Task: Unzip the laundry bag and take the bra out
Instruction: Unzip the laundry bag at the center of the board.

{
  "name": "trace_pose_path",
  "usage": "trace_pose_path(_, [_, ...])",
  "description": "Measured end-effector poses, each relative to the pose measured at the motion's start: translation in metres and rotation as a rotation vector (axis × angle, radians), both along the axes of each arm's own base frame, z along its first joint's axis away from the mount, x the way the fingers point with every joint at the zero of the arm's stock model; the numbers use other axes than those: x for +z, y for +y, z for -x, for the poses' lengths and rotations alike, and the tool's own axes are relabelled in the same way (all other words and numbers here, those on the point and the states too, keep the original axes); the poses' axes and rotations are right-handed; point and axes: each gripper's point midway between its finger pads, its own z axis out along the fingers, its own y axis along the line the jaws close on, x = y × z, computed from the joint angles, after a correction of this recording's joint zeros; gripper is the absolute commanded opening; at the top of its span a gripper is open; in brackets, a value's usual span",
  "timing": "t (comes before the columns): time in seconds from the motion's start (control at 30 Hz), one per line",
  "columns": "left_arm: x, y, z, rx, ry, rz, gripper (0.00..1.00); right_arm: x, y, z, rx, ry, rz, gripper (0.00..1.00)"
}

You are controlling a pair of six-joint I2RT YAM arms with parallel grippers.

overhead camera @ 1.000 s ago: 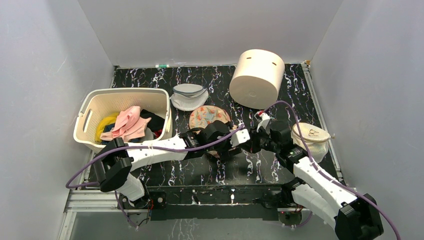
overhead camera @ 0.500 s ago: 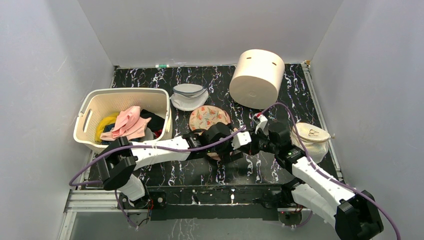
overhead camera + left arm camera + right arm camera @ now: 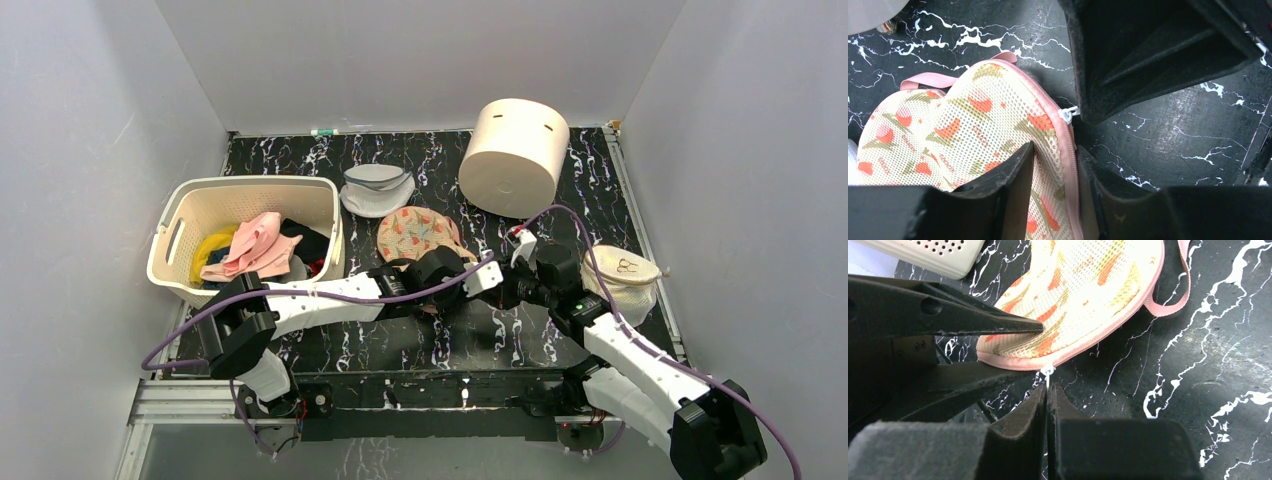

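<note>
The laundry bag (image 3: 415, 232) lies zipped at the table's middle, beige mesh with red-orange flowers and a pink zipper rim (image 3: 1068, 150). My left gripper (image 3: 1055, 150) pinches its near edge, one finger on the mesh and the other against the rim. In the top view that gripper (image 3: 445, 290) covers the bag's near end. The white zipper pull (image 3: 1048, 372) sticks out from the rim, and my right gripper (image 3: 1048, 387) is shut on it, seen from above just right of the left one (image 3: 500, 292). The bra is hidden.
A cream basket (image 3: 250, 190) of clothes stands at the left. A round grey-white mesh bag (image 3: 377, 190) lies behind the flowered bag. A cream cylinder (image 3: 513, 155) lies tipped at the back right, and a cream mesh pouch (image 3: 622, 272) sits at the right edge.
My left gripper was already open and has been closing onto the bag's rim, drawing back slightly so more of the flowered top shows. The right gripper stayed shut on the pull.
</note>
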Motion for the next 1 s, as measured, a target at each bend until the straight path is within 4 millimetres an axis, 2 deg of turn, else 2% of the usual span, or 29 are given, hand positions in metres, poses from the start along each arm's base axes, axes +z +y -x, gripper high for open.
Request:
trace_pose_path(0.23, [0.001, -0.002, 0.001, -0.011, -0.012, 0.001, 0.13, -0.002, -0.008, -0.007, -0.055, -0.016, 0.038, 0.0])
trace_pose_path(0.33, [0.003, -0.003, 0.0, -0.015, -0.02, 0.005, 0.01, -0.002, -0.012, -0.011, -0.087, -0.02, 0.056, 0.0])
trace_pose_path(0.67, [0.006, -0.005, 0.0, -0.036, -0.032, 0.011, 0.0, -0.003, -0.02, -0.025, -0.17, -0.025, 0.092, 0.0])
trace_pose_path(1.0, [0.012, -0.004, 0.003, -0.054, -0.035, 0.027, 0.0, -0.024, -0.037, -0.05, -0.284, 0.058, 0.171, 0.0])
